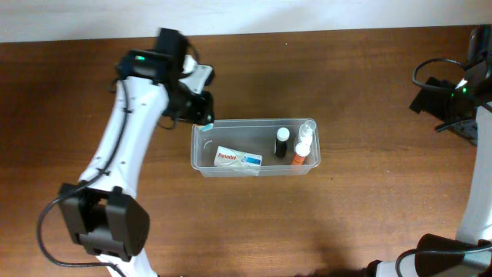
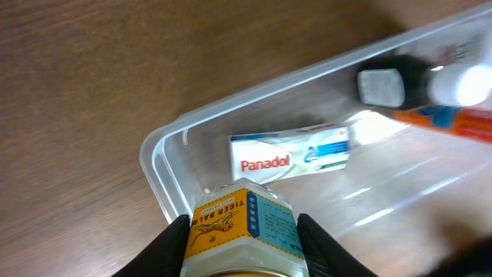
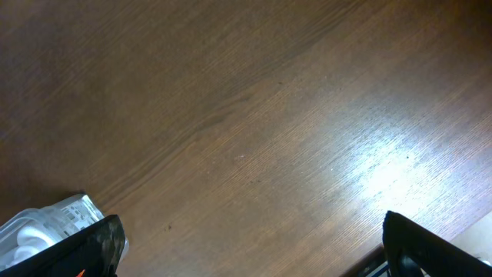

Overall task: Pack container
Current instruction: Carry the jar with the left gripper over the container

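The clear plastic container (image 1: 201,156) sits mid-table and holds a white Panadol box (image 1: 237,159), a black bottle with a white cap (image 1: 282,143), an orange bottle (image 1: 300,155) and a clear bottle (image 1: 307,128). My left gripper (image 1: 201,117) is shut on a Tiger Balm jar (image 2: 242,227), held just above the container's left end (image 2: 157,165). The Panadol box (image 2: 290,154) lies above it in the left wrist view. My right gripper (image 3: 250,246) is open and empty over bare table at the far right, with a corner of the container (image 3: 46,223) at the left edge of its view.
The brown wooden table (image 1: 346,69) surrounds the container. The right arm (image 1: 461,96) stands at the table's right edge, the left arm's base (image 1: 104,223) at the lower left.
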Available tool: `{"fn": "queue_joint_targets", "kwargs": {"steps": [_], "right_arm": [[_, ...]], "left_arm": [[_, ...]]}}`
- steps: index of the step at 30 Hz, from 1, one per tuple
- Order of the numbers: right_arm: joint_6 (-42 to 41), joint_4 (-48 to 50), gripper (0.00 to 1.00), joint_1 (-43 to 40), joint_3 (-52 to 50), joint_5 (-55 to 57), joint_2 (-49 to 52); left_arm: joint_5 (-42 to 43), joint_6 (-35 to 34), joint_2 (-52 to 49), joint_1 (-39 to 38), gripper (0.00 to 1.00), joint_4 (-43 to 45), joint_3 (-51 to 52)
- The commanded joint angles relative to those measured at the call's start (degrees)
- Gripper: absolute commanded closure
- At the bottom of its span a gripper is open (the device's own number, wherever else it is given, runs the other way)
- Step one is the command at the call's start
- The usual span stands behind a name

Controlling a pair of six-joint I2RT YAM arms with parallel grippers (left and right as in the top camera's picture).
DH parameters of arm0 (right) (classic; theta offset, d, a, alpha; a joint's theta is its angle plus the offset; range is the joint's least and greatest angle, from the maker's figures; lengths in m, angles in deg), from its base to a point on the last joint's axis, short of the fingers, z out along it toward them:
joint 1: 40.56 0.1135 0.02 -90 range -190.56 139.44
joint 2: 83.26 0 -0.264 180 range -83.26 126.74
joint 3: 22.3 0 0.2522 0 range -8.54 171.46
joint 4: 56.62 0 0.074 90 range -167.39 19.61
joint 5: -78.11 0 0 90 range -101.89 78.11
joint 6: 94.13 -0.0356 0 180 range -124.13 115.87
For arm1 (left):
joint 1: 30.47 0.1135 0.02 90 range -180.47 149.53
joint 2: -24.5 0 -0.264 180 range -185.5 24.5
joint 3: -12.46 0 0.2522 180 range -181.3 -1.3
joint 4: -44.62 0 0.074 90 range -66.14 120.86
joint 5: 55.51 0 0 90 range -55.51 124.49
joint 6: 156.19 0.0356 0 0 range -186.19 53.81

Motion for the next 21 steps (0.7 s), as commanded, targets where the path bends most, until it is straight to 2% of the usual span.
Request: {"fn": "queue_joint_targets", "kwargs": {"steps": [1, 5, 14, 21], "right_arm": [[0.2, 0.1, 0.02, -0.2, 0.9, 0.9, -0.6], [0.2, 0.0, 0.01, -0.2, 0.9, 0.9, -0.6], [0.2, 0.0, 0.02, -0.2, 0.9, 0.9, -0.6], [0.2, 0.1, 0.02, -0.2, 0.9, 0.9, -0.6]], "left_arm": [[-13.0, -6.1, -2.2, -4.2, 0.58, 0.2, -0.4], [-16.5, -9.0, -3.9, -7.2, 0.58, 1.0, -0.3], [-17.8, -9.2, -6.1, -8.2, 0.59, -0.4, 0.1], [-20.8, -11.1, -6.1, -8.0, 0.59, 3.8, 6.6]]}}
